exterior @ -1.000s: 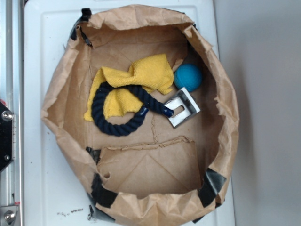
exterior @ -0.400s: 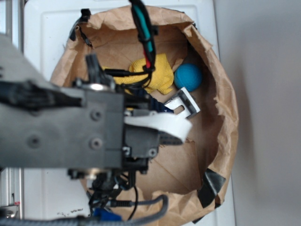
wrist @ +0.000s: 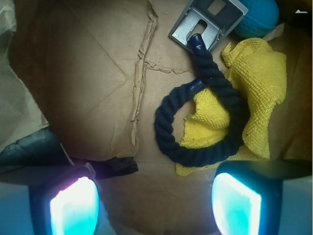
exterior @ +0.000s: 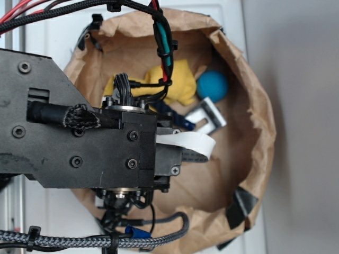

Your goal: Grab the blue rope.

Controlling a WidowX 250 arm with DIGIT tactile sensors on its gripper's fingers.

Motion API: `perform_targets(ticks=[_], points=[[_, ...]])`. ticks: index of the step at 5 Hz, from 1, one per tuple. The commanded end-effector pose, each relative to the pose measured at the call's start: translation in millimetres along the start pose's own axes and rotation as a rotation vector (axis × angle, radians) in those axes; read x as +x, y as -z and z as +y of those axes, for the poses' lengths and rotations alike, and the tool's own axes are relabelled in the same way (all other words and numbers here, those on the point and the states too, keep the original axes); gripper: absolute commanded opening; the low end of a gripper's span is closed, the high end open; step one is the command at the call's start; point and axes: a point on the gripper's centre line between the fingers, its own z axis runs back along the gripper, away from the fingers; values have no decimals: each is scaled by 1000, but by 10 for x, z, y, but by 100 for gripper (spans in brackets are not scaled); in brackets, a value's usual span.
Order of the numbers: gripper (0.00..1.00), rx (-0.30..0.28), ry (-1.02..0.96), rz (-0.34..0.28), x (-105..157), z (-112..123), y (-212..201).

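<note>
The blue rope [wrist: 165, 139] lies curled in a loop on the brown paper floor, partly over a yellow cloth [wrist: 257, 81]. One shiny blue tip rests on a metal bracket [wrist: 208, 19]. My gripper [wrist: 155, 205] is open, its two glowing pads [wrist: 73, 205] above bare paper just short of the loop, with nothing between them. The right pad sits near the loop's lower edge. In the exterior view my arm hides most of the rope; only a blue tip [exterior: 184, 123] shows, and the jaws are hidden.
Everything lies inside a crumpled brown paper bag [exterior: 259, 116] with raised walls and black tape at the corners. A teal ball [exterior: 212, 84] sits beside the bracket [exterior: 207, 117] at the far side. Cables run over the bag.
My arm has swung in over the bag from the left and now covers its left part. The rope, cloth, ball and bracket lie where they were.
</note>
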Motion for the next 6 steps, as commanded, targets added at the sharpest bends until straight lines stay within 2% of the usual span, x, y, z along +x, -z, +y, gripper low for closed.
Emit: perform_targets(ticks=[1, 2, 3, 4, 5, 6], points=[[100, 6, -13, -38, 68, 30, -96], [100, -20, -90, -44, 207, 241, -45], [100, 2, -195, -70, 390, 378, -61], [100, -52, -239, -94, 433, 546, -151], [100, 4, -201, -97, 397, 473, 39], [100, 42, -114, -117, 312, 253, 301]])
